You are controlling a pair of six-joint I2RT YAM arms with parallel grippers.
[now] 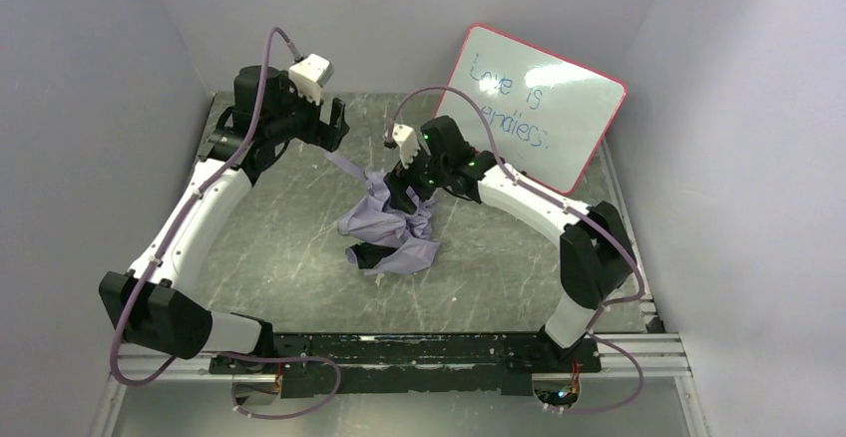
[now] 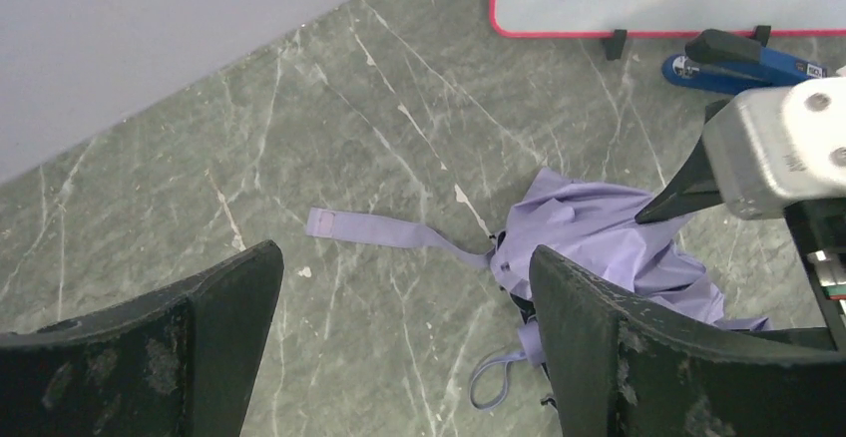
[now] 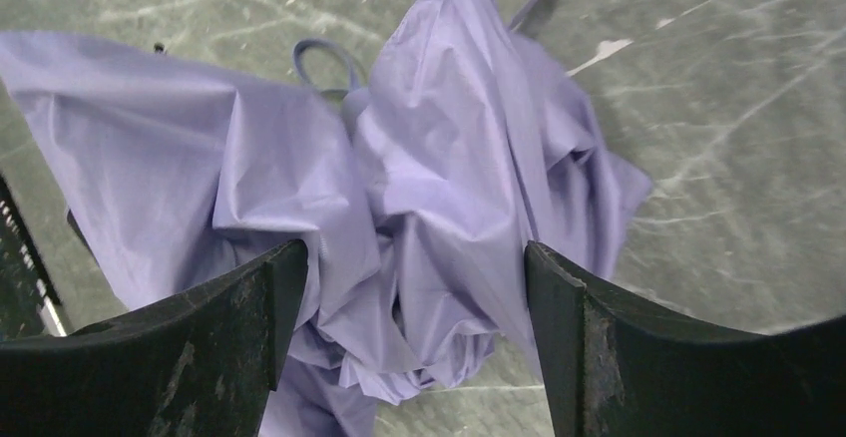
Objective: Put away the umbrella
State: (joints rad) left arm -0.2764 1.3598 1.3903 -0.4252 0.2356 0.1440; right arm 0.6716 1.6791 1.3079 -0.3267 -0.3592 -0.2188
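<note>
Two grippers are in view. The left gripper (image 2: 406, 257) is held wide open over the grey-green marbled tabletop (image 1: 279, 257), with nothing between the jaws. The right gripper (image 3: 414, 252) is spread open astride the crumpled lavender fabric umbrella (image 1: 389, 227); no clamp is seen. The umbrella is heaped mid-table, its closure strap (image 2: 379, 227) laid out flat. "Love is" is read on the red-framed whiteboard (image 1: 534, 108); the second line reads "endless". A blue stapler (image 2: 733, 63) is seen at its foot.
</note>
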